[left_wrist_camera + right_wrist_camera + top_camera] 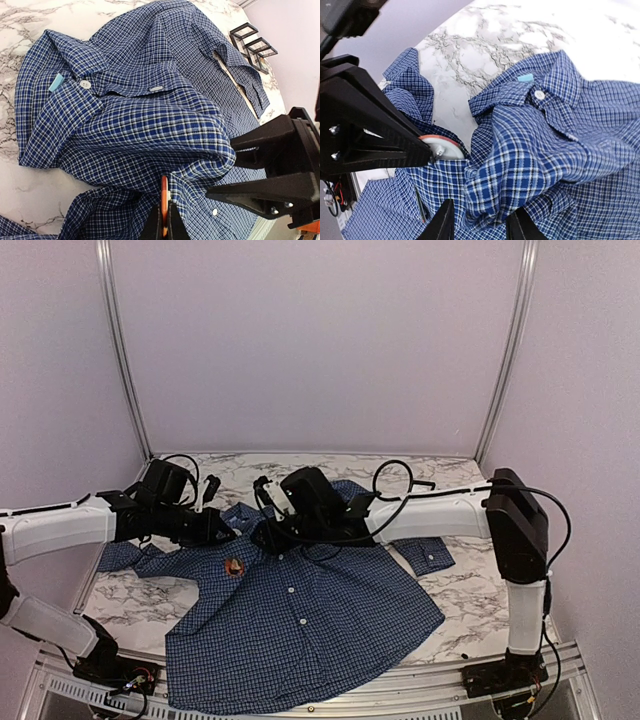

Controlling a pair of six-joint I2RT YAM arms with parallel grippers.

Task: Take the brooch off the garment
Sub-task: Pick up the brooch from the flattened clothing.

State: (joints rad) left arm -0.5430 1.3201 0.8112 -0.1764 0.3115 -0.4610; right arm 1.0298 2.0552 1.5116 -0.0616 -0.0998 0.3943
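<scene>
The garment (300, 620), a dark blue checked shirt with white buttons, lies spread on the marble table (130, 600). The brooch (234, 565) is a round orange disc on the shirt's chest. My left gripper (164, 220) is shut on the brooch (164, 192), seen edge-on between its fingers; the right wrist view shows its pale back (442, 147). My right gripper (481, 225) is open, its jaws standing either side of a bunched fold of shirt (520, 165) just right of the brooch. In the top view the left gripper (228, 540) and right gripper (268, 535) meet near the collar.
A black open-frame object (252, 45) lies on the table beyond the shirt's far side. A sleeve cuff (428, 554) sticks out to the right. Metal posts (122, 350) stand at the back corners, with purple walls behind.
</scene>
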